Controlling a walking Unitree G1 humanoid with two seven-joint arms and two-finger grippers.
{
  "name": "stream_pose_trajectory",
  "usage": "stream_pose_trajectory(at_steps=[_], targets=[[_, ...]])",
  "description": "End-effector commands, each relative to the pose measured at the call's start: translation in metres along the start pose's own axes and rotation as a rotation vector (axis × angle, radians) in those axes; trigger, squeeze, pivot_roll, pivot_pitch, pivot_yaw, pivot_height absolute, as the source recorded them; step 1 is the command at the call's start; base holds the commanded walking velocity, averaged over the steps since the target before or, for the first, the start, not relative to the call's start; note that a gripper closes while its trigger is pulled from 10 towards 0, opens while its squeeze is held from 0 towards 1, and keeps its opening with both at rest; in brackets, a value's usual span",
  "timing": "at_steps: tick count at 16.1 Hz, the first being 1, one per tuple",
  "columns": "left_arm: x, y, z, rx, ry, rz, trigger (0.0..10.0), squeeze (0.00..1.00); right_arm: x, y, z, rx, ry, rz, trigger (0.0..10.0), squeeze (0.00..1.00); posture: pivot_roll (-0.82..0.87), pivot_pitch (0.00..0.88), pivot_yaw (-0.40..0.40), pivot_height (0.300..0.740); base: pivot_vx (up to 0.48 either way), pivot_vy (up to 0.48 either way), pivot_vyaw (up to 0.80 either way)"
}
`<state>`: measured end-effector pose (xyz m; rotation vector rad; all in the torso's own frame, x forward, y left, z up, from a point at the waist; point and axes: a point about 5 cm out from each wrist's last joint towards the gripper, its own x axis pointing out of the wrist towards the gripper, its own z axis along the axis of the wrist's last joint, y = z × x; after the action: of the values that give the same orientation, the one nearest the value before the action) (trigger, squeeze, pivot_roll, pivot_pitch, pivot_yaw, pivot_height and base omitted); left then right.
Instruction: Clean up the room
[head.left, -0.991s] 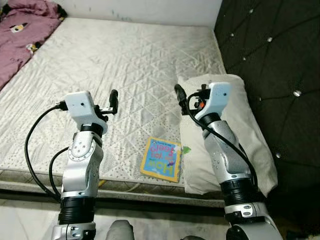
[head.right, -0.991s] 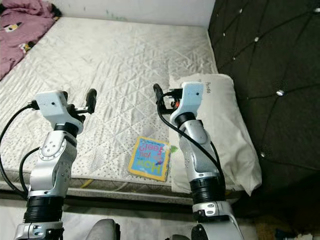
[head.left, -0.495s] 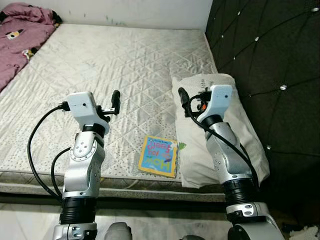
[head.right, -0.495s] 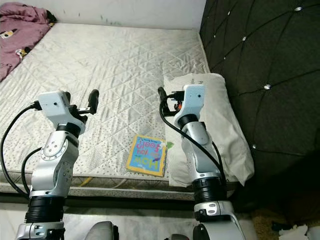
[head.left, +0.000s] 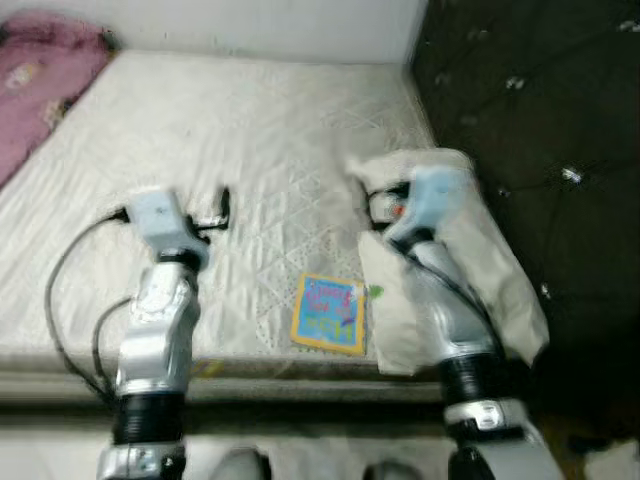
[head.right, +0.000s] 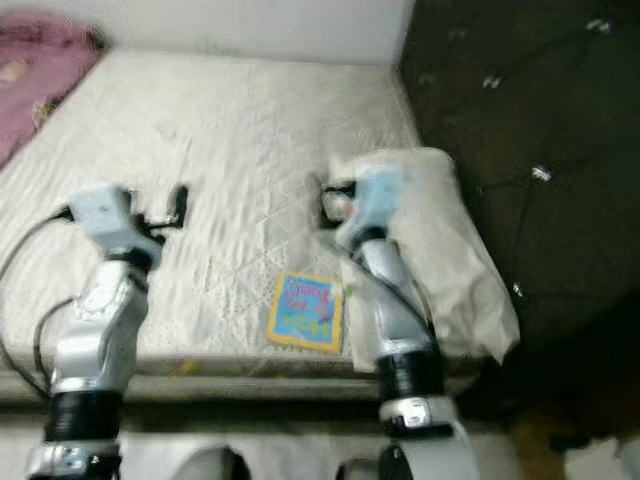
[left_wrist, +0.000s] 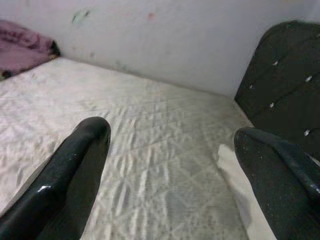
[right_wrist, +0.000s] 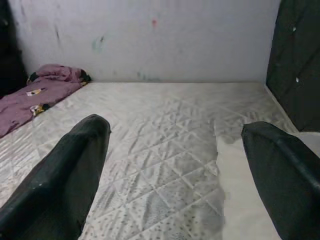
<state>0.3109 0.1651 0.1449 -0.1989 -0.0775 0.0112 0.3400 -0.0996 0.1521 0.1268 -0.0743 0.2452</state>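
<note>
In the left wrist view the two black fingers (left_wrist: 65, 185) stand wide apart with nothing between them, and the quilted mattress (left_wrist: 150, 150) runs on past them to a pale wall (left_wrist: 165, 40). In the right wrist view the fingers (right_wrist: 60, 185) are spread just as wide and hold nothing — beyond them lies the same mattress, with a purple blanket (right_wrist: 35, 97) bunched against the wall at the far corner.

From the head, both views are blurred. The left gripper (head.left: 222, 206) hovers above the mattress, up and to the left of the book (head.left: 330, 313). The right gripper (head.left: 362, 196) hovers above the mattress too, straight up from the book and beside the pillow's inner edge. Neither gripper touches the book; both are well apart from it.

The book — yellow-edged with a blue cover — lies flat on the mattress close to its near edge, between the two silver arms. Its right side sits just beside the white pillow (head.left: 495, 270), and a small green scrap (head.left: 375, 293) shows at the book's upper right corner, against the pillow. The pillow lies along the mattress's right side, next to the dark tufted headboard (head.left: 540, 120). The purple blanket is far from the book, at the mattress's far left corner.
</note>
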Motion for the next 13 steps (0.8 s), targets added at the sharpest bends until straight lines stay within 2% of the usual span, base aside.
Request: stream_pose_trajectory(at_steps=[1,3,8,10,11,13], targets=[[0.0015,-0.0115,-0.0009,-0.013,0.006,-0.042,10.0,0.0,-0.0019,-0.0136,0.0019,-0.015,-0.005,-0.04,10.0,0.0,-0.08,0.0,-0.014,0.74,0.0,0.48,-0.8],[0.0015,-0.0116,-0.0009,-0.016,0.005,-0.043,10.0,0.0,-0.0017,-0.0136,0.0015,-0.018,-0.003,-0.038,10.0,0.0,-0.08,0.0,-0.014,0.74,0.0,0.48,-0.68],[0.0021,-0.0119,-0.0011,-0.023,0.003,-0.042,10.0,0.0,-0.0008,-0.0134,-0.0001,-0.019,0.003,-0.03,10.0,0.0,-0.08,0.0,-0.018,0.74,0.0,0.48,0.0],[0.0018,-0.012,0.0018,-0.028,-0.025,-0.047,10.0,0.0,-0.0007,-0.0131,-0.0007,-0.02,0.005,-0.029,10.0,0.0,-0.08,0.0,-0.018,0.74,0.0,0.48,0.0],[0.0021,-0.0118,0.003,-0.003,-0.031,-0.045,10.0,0.0,-0.0003,-0.0132,-0.0009,-0.02,0.007,-0.029,10.0,0.0,-0.08,0.0,-0.019,0.74,0.0,0.0,0.0],[0.0028,-0.0128,0.0035,-0.015,-0.036,-0.05,10.0,0.0,0.0003,-0.0132,-0.0011,-0.021,0.009,-0.028,10.0,0.0,-0.08,0.0,-0.02,0.74,0.0,0.0,0.0]])
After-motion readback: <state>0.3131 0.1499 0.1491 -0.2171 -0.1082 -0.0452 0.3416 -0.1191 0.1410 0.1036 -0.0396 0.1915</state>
